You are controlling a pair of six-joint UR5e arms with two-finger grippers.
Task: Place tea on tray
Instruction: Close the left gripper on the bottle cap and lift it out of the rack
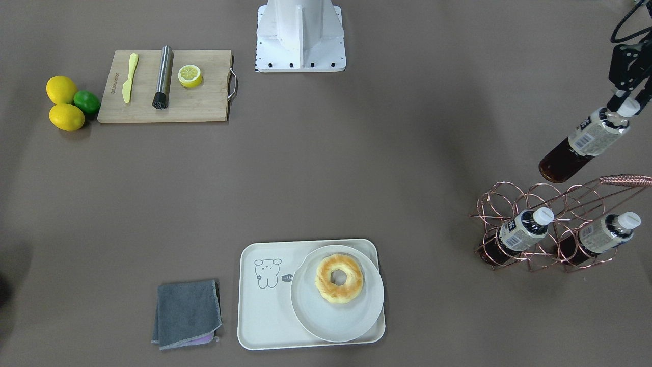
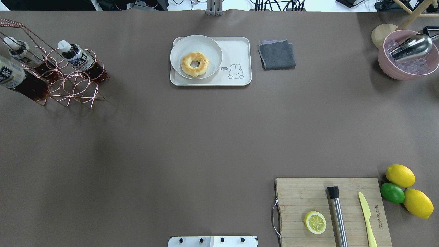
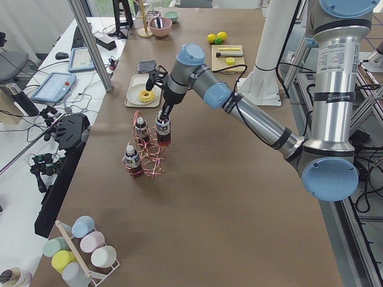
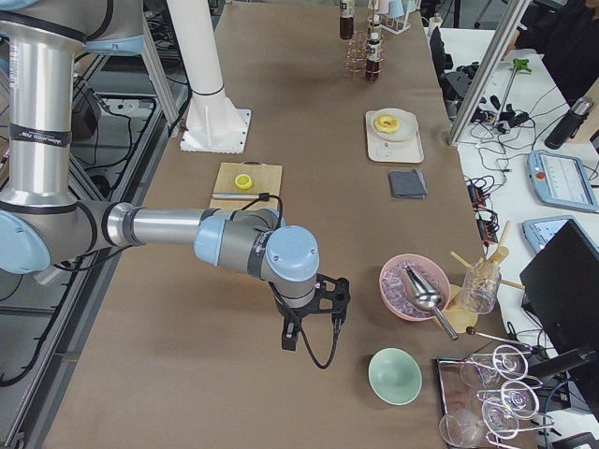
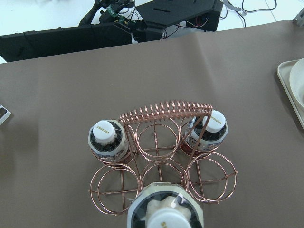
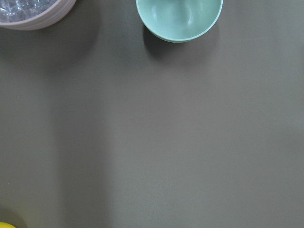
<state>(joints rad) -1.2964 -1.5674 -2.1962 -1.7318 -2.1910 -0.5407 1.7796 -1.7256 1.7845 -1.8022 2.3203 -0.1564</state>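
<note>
My left gripper (image 1: 628, 103) is shut on the white cap of a tea bottle (image 1: 586, 142). It holds the bottle tilted in the air just above the copper wire rack (image 1: 560, 201). The bottle also shows at the bottom of the left wrist view (image 5: 166, 216) and at the overhead view's left edge (image 2: 17, 80). Two alike bottles (image 1: 524, 229) (image 1: 606, 233) stand in the rack. The cream tray (image 1: 257, 311) with the bear drawing lies far to the side and carries a round plate (image 1: 326, 326) with a doughnut (image 1: 338, 279). My right gripper (image 4: 309, 329) hovers over bare table; it is open.
A grey folded cloth (image 1: 187, 313) lies beside the tray. A wooden cutting board (image 1: 204, 107) holds a knife, a muddler and a lemon half, with lemons and a lime (image 1: 86, 101) beside it. A pink ice bowl (image 2: 408, 70) and a green bowl (image 6: 179, 19) stand near my right arm.
</note>
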